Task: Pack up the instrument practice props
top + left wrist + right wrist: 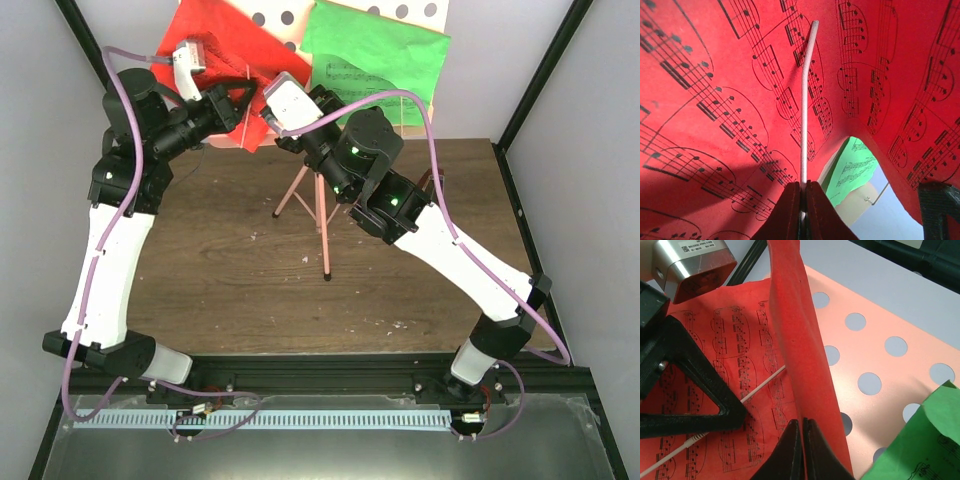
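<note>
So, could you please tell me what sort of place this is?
Probably a lab robot test cell: plain walls and black posts enclose a wooden table, with two arms mounted on a rail at its near edge.

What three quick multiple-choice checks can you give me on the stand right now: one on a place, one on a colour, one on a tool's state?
1. In the top view, where is the green paper music sheet relative to the red paper music sheet?
A. to its left
B. to its right
C. underneath it

2. What colour is the hole-dotted stand desk?
A. pink
B. blue
C. black

3. How does the left tool stand?
A. wide open
B. shut on the green sheet
C. shut on a thin pale wire

Answers:
1 B, the top view shows green on the right and red on the left.
2 A, the right wrist view shows a pink surface around the round holes.
3 C, the left wrist view shows the wire running straight in between the closed fingers.
</note>
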Action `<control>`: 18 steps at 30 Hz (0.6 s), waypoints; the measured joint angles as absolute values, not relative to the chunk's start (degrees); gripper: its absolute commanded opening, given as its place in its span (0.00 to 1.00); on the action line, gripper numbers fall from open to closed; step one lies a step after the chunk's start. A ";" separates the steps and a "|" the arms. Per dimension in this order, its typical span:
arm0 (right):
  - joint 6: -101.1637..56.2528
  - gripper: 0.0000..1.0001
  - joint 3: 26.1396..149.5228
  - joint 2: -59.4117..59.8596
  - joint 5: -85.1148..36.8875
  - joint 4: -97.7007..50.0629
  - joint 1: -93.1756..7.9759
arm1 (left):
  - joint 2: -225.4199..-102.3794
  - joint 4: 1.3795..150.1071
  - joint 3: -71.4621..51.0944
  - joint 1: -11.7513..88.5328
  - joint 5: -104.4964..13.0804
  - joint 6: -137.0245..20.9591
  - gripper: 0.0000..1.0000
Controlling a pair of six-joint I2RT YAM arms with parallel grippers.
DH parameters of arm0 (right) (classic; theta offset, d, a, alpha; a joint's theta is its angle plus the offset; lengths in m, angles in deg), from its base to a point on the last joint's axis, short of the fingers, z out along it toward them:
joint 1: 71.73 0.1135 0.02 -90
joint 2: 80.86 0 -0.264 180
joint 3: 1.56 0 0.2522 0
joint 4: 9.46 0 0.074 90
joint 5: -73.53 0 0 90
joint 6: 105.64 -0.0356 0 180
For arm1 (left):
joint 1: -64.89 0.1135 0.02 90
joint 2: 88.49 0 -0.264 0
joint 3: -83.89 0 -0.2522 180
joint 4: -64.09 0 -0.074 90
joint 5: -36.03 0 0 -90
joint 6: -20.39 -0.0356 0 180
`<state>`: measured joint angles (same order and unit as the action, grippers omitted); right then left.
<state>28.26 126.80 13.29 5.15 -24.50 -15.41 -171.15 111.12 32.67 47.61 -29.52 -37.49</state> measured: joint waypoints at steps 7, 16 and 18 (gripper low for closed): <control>28.24 0.01 126.80 13.40 5.79 -24.48 -15.41 | -170.73 107.58 30.18 47.61 -28.08 -40.31 0.00; 27.93 0.01 126.94 14.28 9.81 -24.04 -15.41 | -168.00 102.67 25.15 47.61 -26.22 -47.26 0.00; 27.60 0.01 127.26 14.49 10.68 -24.13 -15.41 | -167.87 102.05 24.71 47.61 -25.61 -48.49 0.00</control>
